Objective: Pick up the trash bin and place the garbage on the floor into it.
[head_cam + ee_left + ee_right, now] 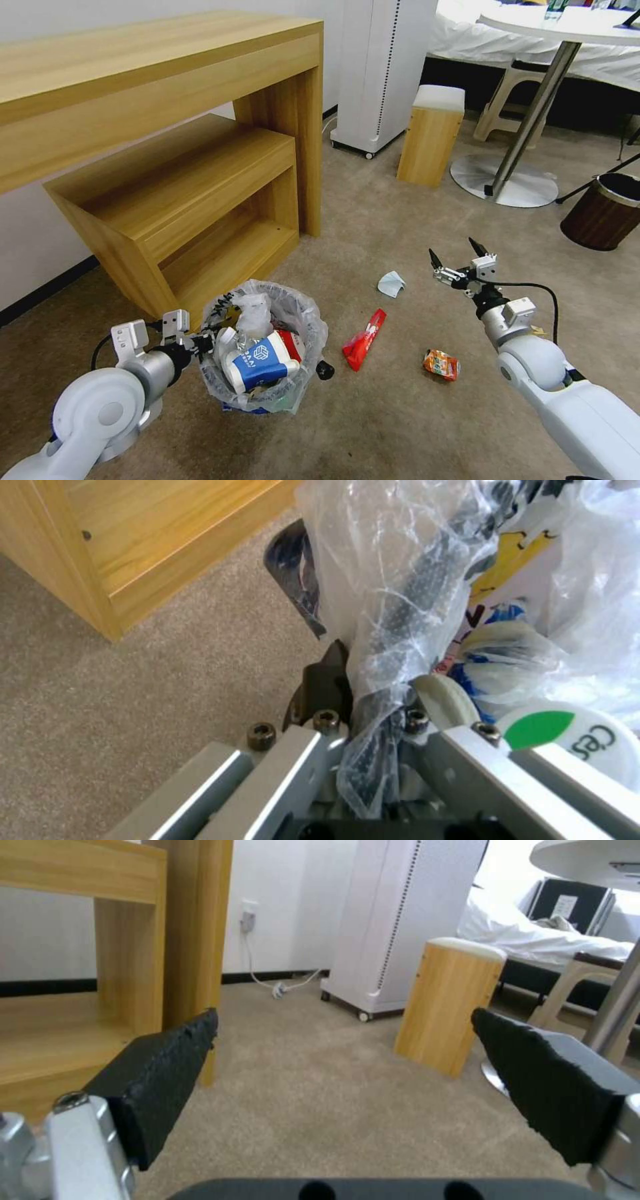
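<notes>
My left hand (200, 341) pinches trash bin (267, 393) liner, could slip | right hand (459, 260) wide, empty | red wrapper (363, 340) may skid.

Open carpet lies around the red wrapper (364, 339) and orange can (441, 365); the wooden shelf (193, 200) crowds the trash bin (267, 347) behind.

Beige carpet floor (400, 413) bears red wrapper (363, 340), orange can (441, 365).
</notes>
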Robot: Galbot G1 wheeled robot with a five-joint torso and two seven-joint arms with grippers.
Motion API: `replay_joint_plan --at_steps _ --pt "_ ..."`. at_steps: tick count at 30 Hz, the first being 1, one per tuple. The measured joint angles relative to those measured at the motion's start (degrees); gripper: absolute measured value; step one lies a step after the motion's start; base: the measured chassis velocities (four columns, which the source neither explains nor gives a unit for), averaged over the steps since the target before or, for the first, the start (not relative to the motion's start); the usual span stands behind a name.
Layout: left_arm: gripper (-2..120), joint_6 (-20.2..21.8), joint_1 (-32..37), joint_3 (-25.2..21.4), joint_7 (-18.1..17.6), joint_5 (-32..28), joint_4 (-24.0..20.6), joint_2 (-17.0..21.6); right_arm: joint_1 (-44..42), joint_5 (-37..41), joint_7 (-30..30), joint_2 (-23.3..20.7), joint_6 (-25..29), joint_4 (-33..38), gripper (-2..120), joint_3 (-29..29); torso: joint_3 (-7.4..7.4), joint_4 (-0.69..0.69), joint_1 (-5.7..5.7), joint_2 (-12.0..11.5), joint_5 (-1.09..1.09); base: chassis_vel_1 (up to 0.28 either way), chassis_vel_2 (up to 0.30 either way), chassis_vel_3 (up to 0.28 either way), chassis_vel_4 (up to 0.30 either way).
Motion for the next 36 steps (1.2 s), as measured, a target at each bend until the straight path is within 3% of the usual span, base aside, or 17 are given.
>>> replay_joint_plan --at_steps 23,36 --pt "0 -0.66 0.30 -0.15 0.26 1.32 0.16 -1.06 0.43 -0.23 -0.06 0.25 1.37 -1.05 96 -0.45 0.01 0.00 0.00 0.00 0.01 -0.043 0.042 0.044 -0.042" --pt "0 -0.72 0.82 0.26 0.46 2.69 0.49 -2.43 -1.81 0.58 -5.45 -2.61 1.75 -1.41 100 0.81 -0.01 0.00 0.00 0.00 0.00 -0.020 0.020 0.018 -0.018"
